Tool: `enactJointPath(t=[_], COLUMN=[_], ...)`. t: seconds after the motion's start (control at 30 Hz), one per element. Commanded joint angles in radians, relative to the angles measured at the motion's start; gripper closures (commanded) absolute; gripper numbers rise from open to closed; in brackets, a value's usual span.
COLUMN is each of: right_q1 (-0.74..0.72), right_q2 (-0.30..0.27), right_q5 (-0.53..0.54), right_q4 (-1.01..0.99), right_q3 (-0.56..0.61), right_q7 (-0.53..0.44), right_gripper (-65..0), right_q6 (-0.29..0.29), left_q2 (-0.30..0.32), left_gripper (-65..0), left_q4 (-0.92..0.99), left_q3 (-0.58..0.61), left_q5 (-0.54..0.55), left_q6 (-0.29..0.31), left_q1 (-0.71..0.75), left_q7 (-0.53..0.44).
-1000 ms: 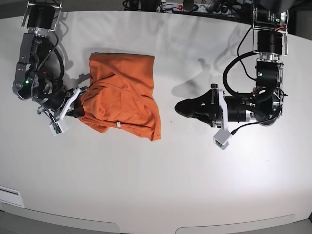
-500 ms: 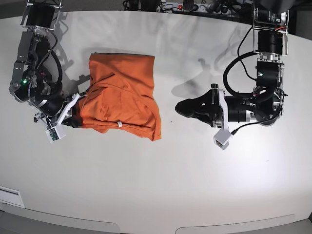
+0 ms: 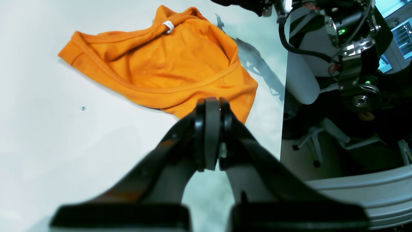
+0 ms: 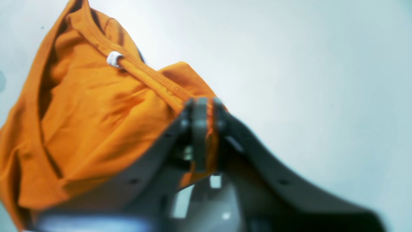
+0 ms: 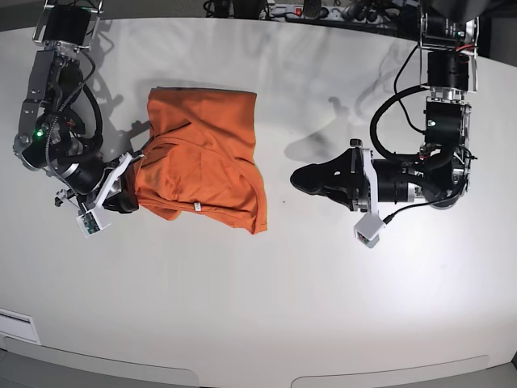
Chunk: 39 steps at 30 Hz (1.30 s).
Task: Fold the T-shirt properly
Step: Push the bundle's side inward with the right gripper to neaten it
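Since 1 s ago the right arm has risen a little; left arm hasn't budged. White table (image 5: pixel 266 307) carries the orange T-shirt, partly folded & bunched, on the right arm's side, small white tag (image 4: pixel 113 59) showing at the neck seam. Right gripper (image 4: pixel 206 129) is by the edge of the orange fabric, nearly closed fingers empty, while left gripper (image 3: pixel 210 129) is fully closed, empty, well apart from the shirt.
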<state>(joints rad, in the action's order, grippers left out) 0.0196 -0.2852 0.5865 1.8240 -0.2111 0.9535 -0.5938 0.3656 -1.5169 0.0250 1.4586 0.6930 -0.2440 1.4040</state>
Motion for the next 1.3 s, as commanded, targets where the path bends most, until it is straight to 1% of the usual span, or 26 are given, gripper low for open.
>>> enactJointPath(t=[0.0, 0.03, 0.07, 0.3, 0.43, 0.53, 0.73, 0.8, 1.1, 1.2, 1.23, 1.27], right_q1=[-0.016, -0.016, -0.013, 0.021, 0.028, 0.034, 0.044, 0.045, 0.05, 0.049, 0.048, 0.047], right_q2=[-0.011, -0.011, -0.011, -0.011, -0.011, -0.01, 0.017, 0.025, 0.024, 0.024, 0.024, 0.024], right_q5=[0.032, 0.044, 0.045, 0.031, -0.019, -0.019, -0.03, -0.071, -0.139, -0.138, -0.137, -0.128], right_q4=[0.015, 0.015, 0.015, 0.006, 0.006, 0.006, 0.005, 0.005, -0.087, -0.093, -0.093, -0.093], right_q3=[-0.005, -0.005, -0.005, -0.005, -0.005, -0.005, -0.005, -0.005, -0.005, -0.005, -0.005, -0.005], right_q7=[-0.013, -0.006, -0.005, 0.003, 0.0, -0.001, -0.008, -0.02, -0.098, -0.105, -0.107, -0.109], right_gripper=[-16.9, -20.8, -22.8, -22.9, -22.9, -22.9, -22.9, -22.9, -22.9, -22.6, -21.1, -16.7], right_q6=[0.003, 0.01, 0.016, 0.01, 0.026, 0.029, 0.029, 0.03, 0.044, 0.044, 0.043, 0.039], left_q2=[0.008, 0.008, 0.008, 0.008, 0.008, 0.008, 0.008, 0.008, 0.008, 0.008, 0.008, 0.008], left_gripper=[0.0, 0.0, 0.0, 0.0, 0.0, 0.0, 0.0, 0.0, 0.0, 0.0, 0.0, 0.0], left_q4=[-0.014, -0.014, -0.014, -0.014, -0.014, -0.014, -0.014, -0.014, -0.014, -0.014, -0.014, -0.014], left_q3=[-0.007, -0.007, -0.007, -0.007, -0.007, -0.007, -0.007, -0.007, -0.007, -0.007, -0.007, -0.007], left_q5=[0.025, 0.025, 0.025, 0.025, 0.025, 0.025, 0.025, 0.025, 0.025, 0.025, 0.025, 0.025], left_q6=[0.005, 0.005, 0.005, 0.005, 0.005, 0.005, 0.005, 0.005, 0.005, 0.005, 0.005, 0.005], left_q1=[-0.021, -0.021, -0.021, -0.018, -0.019, -0.016, -0.016, -0.016, -0.016, -0.016, -0.016, -0.016], left_q7=[-0.008, -0.008, -0.008, -0.008, -0.008, -0.008, -0.008, -0.008, -0.008, -0.008, -0.008, -0.008])
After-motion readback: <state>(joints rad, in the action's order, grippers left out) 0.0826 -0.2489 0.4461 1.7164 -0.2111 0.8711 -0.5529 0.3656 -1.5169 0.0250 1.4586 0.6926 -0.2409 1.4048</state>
